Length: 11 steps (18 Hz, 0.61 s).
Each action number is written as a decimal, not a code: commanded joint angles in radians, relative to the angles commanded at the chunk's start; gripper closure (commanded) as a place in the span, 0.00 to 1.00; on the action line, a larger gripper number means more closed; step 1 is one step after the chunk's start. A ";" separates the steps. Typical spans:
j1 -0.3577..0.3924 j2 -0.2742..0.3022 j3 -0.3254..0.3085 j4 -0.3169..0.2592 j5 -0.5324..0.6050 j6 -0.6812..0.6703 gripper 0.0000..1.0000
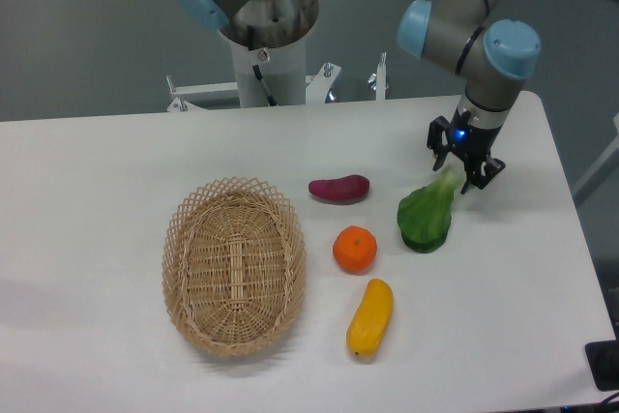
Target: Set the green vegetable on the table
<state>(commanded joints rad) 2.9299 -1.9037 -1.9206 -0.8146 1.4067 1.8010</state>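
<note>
Camera view, white table [116, 162], green vegetable [426, 218] resting, grey floor behind

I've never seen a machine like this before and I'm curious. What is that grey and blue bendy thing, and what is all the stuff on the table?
It is a robot arm, seen by one fixed camera looking down at the white table. At its tip is a small black hand with two fingers. They are spread at the pale stalk of the green vegetable, which lies on the table. Also there: a woven basket, a purple sweet potato, an orange and a long yellow fruit.
</note>
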 joint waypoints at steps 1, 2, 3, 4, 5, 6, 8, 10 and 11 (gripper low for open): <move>0.000 0.008 0.014 0.006 -0.002 -0.003 0.00; 0.003 0.015 0.032 0.006 -0.005 -0.014 0.00; 0.003 0.037 0.046 0.002 -0.009 -0.050 0.00; 0.003 0.057 0.055 0.000 -0.008 -0.075 0.00; 0.005 0.064 0.058 0.002 -0.006 -0.078 0.00; 0.005 0.068 0.066 0.003 -0.008 -0.078 0.00; -0.009 0.077 0.106 0.002 -0.012 -0.090 0.00; -0.012 0.100 0.146 0.000 -0.044 -0.098 0.00; -0.012 0.106 0.161 0.000 -0.057 -0.106 0.00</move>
<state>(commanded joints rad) 2.9176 -1.7979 -1.7596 -0.8145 1.3500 1.6951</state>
